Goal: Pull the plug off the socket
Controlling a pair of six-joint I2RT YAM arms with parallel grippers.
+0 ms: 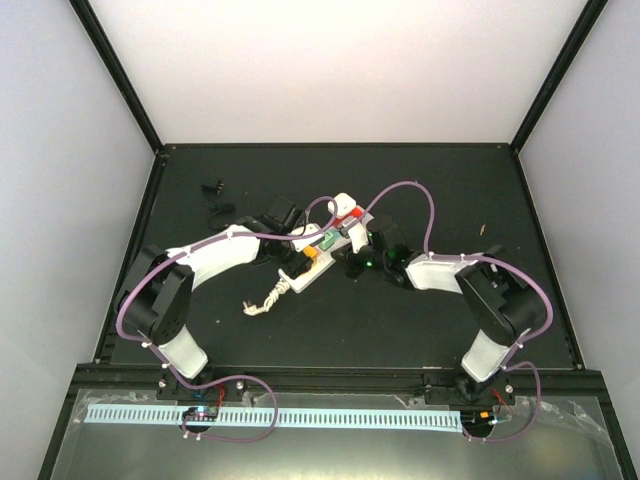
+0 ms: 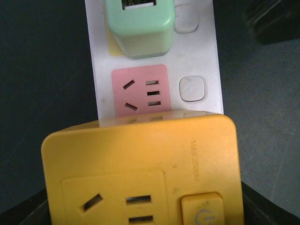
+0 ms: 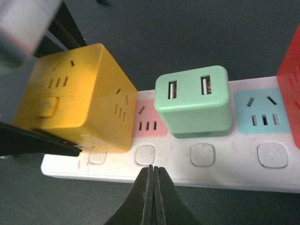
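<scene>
We saw the power strip (image 1: 300, 279) lying slantwise in the middle of the black bench (image 1: 400, 320), between the two arms, with its short white cord (image 1: 264, 301) curled off the near-left end. A yellow cube plug (image 3: 79, 98) sat over the outlet at that end of the strip. The pink outlet (image 3: 149, 123) just beside it showed its open slots. A pale green adapter (image 3: 192, 101) with two slots on top stood in the outlet after that. Then came a blue outlet (image 3: 260, 111) with its slots showing, and a red block (image 3: 289, 93) at the edge of the right wrist view.

The left end effector (image 2: 145, 211) was grasping the yellow cube plug, with a dark finger against each side. The right end effector (image 3: 153, 172) was clenched with nothing in it. Its tips were pressed together at the strip's near edge, just beside the round switch (image 3: 145, 154) under the pink outlet. A small black piece (image 1: 212, 186) lay well apart, toward the far left of the bench.
</scene>
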